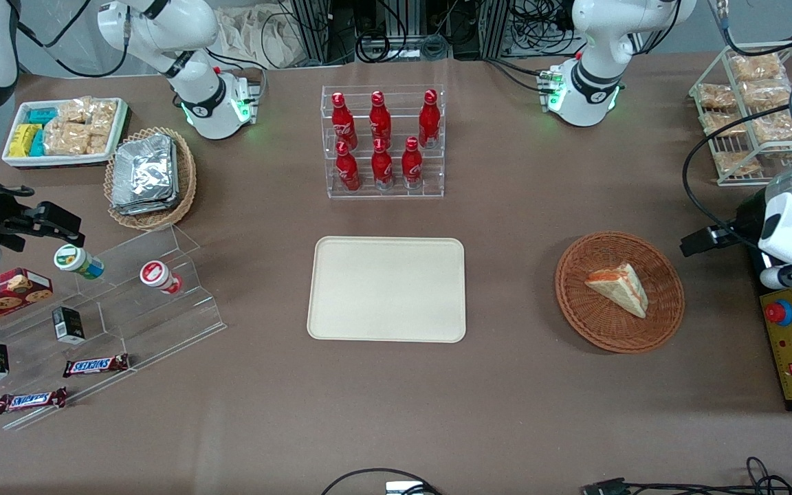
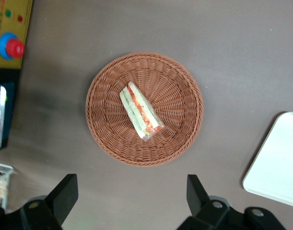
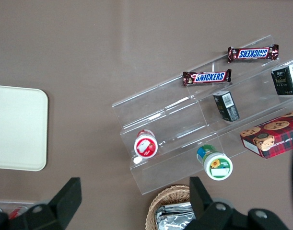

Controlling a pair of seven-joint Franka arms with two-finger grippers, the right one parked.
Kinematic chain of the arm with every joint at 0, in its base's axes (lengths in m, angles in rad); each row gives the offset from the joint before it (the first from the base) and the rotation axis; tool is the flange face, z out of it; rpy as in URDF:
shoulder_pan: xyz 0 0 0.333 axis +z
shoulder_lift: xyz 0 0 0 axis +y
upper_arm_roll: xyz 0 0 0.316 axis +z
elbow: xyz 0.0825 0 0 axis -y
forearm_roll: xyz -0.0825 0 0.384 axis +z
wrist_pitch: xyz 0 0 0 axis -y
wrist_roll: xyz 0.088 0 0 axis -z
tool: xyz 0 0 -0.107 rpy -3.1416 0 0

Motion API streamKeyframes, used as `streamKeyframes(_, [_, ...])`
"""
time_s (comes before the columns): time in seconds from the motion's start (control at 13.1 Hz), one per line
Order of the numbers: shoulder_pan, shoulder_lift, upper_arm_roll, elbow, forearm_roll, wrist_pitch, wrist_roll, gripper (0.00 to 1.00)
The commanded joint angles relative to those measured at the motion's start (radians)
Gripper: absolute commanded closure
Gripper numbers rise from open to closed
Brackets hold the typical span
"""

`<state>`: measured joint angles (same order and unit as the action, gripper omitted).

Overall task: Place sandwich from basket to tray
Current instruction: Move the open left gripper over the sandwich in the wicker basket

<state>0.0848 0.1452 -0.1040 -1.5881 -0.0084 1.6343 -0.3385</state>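
Note:
The sandwich (image 1: 619, 289) (image 2: 140, 115), a pale bread wedge with orange-red and green filling, lies in the middle of the round reddish-brown basket (image 1: 575, 302) (image 2: 103, 129). The cream tray (image 1: 386, 289) (image 2: 280, 158) lies flat and bare at the table's middle, apart from the basket. My left gripper (image 1: 705, 240) (image 2: 131, 194) hovers well above the table beside the basket, toward the working arm's end. It is open, with only bare tablecloth showing between its black fingers (image 2: 64, 191).
A yellow box with a red stop button (image 1: 791, 347) (image 2: 9, 33) lies beside the basket at the table's end. A wire rack of snack bags (image 1: 746, 110) and a clear rack of red bottles (image 1: 382, 141) stand farther from the front camera.

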Motion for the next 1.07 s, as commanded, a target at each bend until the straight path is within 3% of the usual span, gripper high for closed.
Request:
streamKeyframes(0.0, [0.032, -0.052, 0.0, -0.119, -0.035, 0.096, -0.065, 0.0])
streamKeyframes(0.61, [0.023, -0.006, -0.003, -0.433, -0.01, 0.499, -0.276, 0.0])
streamKeyframes(0.99, [0.001, 0.091, -0.008, -0.454, -0.005, 0.596, -0.434, 0.0])
